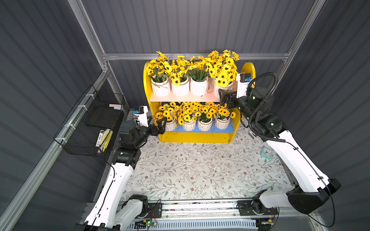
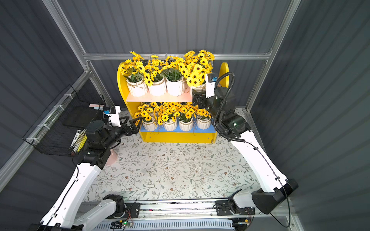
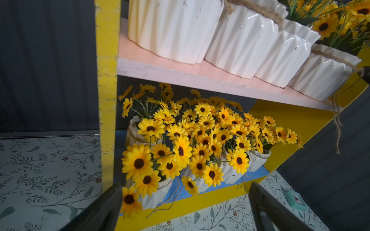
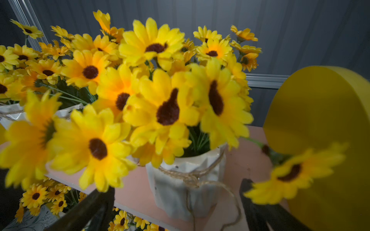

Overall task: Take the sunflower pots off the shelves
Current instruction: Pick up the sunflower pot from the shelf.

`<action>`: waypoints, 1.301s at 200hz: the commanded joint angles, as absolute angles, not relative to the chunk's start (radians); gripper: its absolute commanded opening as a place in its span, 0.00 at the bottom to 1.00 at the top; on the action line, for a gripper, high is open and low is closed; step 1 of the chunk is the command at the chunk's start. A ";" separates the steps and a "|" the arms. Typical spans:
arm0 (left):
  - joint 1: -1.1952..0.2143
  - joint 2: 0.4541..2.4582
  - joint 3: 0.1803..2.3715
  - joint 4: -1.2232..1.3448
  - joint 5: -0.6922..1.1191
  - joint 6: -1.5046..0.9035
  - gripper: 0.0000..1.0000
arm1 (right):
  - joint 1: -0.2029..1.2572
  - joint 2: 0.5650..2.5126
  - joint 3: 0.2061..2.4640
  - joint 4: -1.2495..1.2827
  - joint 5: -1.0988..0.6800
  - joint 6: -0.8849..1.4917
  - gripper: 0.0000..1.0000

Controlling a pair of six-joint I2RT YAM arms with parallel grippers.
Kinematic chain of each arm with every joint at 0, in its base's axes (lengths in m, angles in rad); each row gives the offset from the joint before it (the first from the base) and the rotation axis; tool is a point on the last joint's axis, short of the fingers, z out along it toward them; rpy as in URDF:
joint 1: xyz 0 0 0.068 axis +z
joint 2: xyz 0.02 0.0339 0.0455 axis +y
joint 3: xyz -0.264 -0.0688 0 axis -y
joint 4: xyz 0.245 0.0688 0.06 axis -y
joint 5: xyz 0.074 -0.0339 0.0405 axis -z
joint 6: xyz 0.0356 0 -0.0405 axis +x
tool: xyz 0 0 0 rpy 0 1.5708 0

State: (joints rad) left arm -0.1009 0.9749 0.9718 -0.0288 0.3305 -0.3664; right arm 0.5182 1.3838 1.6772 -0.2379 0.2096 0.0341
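Note:
The yellow shelves (image 1: pixel 194 138) stand at the back of the table, with several white ribbed sunflower pots on the pink upper board (image 1: pixel 180 98) and several on the blue lower board (image 1: pixel 220 129). My left gripper (image 1: pixel 162 125) is open at the left end of the lower board. In the left wrist view its fingers (image 3: pixel 104 208) flank the leftmost lower pot (image 3: pixel 158 196) from just in front. My right gripper (image 1: pixel 223 98) is open at the right end of the upper board. The rightmost upper pot (image 4: pixel 180 192) stands just ahead, between its spread fingers (image 4: pixel 100 204); a loose bloom partly covers one.
A black wire basket (image 1: pixel 90 124) holding markers hangs on the left wall beside my left arm. A small teal clock (image 1: pixel 266 153) lies on the floral tablecloth (image 1: pixel 190 170) under my right arm. A pink cup (image 2: pixel 111 158) shows beneath my left arm.

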 commanded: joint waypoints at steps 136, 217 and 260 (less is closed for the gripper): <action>-0.099 0.947 0.951 0.003 0.344 -0.353 0.99 | 0.485 1.472 1.716 -0.124 0.209 0.045 0.99; -0.098 0.944 0.945 0.006 0.345 -0.356 0.99 | 0.483 1.503 1.723 -0.094 0.207 0.041 0.99; -0.098 0.943 0.944 0.009 0.349 -0.358 1.00 | 0.484 1.527 1.732 -0.083 0.225 0.041 0.99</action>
State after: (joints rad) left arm -0.1009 0.9619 0.9531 -0.0101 0.3305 -0.3641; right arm 0.4885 1.5074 1.7084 -0.1131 0.2092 0.0448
